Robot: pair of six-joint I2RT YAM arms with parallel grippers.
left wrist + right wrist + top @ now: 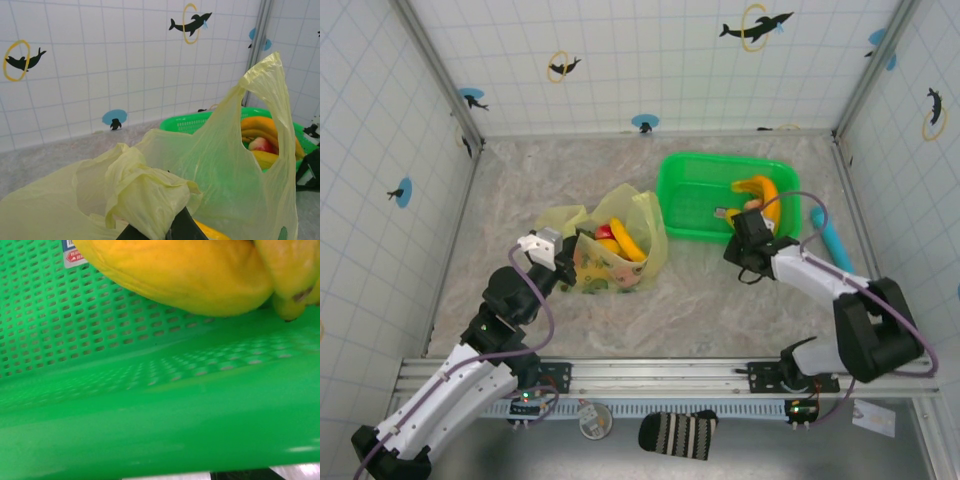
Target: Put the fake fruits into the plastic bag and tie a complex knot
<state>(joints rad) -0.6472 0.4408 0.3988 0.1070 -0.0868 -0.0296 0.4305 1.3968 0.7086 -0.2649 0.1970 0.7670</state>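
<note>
- Top external: left gripper (578, 260) pinches the plastic bag (650, 228) — fake fruits (626, 240) inside.
- Right gripper (750, 222) at the green basket (685, 185), beside a banana (767, 190) — finger state unclear.

Left arm (510, 300) is reaching forward, left fingers (186, 227) pinching the plastic bag (150, 195); right arm (820, 278) is stretching forward, right fingers (748, 225) possibly apart, unclear.

I see white gridded walls (620, 60) with dolphin stickers (757, 27) enclosing a mottled grey counter (720, 310); an aluminium rail (660, 375) edges its near side.
</note>
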